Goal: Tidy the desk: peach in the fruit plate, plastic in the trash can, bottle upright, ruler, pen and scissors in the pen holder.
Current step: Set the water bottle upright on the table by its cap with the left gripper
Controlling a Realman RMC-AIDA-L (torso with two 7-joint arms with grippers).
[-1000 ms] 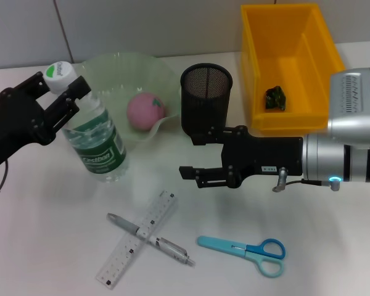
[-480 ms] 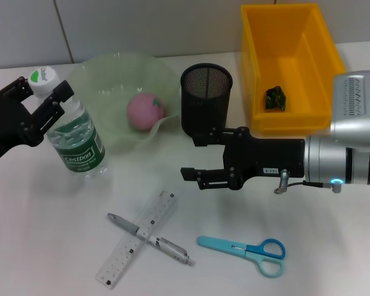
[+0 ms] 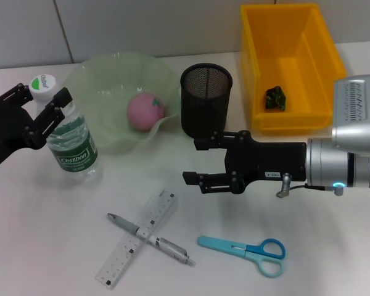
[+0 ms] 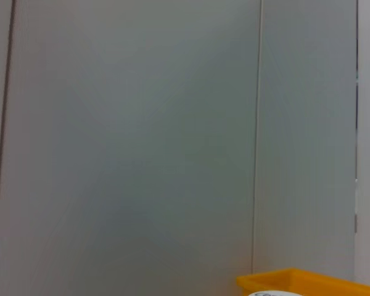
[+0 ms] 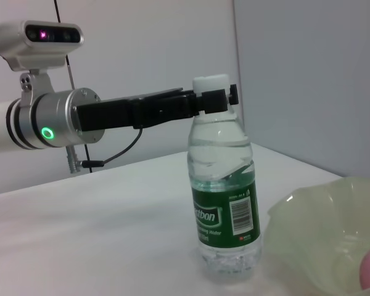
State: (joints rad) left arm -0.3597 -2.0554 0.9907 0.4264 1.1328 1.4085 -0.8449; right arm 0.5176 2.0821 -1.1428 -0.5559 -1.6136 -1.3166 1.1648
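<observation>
My left fingers (image 3: 46,102): clenched on the neck of the bottle (image 3: 66,139), just under its white cap; the right wrist view shows them pinching there from both sides.
Bottle: upright on the tabletop (image 3: 43,246), base down by the look of the right wrist view, just beside the fruit plate (image 3: 105,77) on my left side.
My right fingers (image 3: 200,161): released, spread with nothing between them, hovering in front of the pen holder (image 3: 206,98), pointing toward my left.
Peach (image 3: 145,111): already lying in the fruit plate.
Plastic (image 3: 275,97): a dark green scrap in the yellow trash can (image 3: 259,68).
Ruler (image 3: 137,238): flat on the tabletop, nearer to me than my right fingers, long axis running diagonally, far end toward my right.
Pen (image 3: 150,238): lying across the ruler, crossing it near the middle, long axis the opposite diagonal.
Scissors (image 3: 243,249): flat, apart from the pen, long axis roughly side to side, blades toward my left, handles toward my right.
What the next move turns on: I judge the bottle done once my left fingers let go; the three long things all lie nearer my right fingers, which sit between them and the pen holder, so the right arm is the better placed.
</observation>
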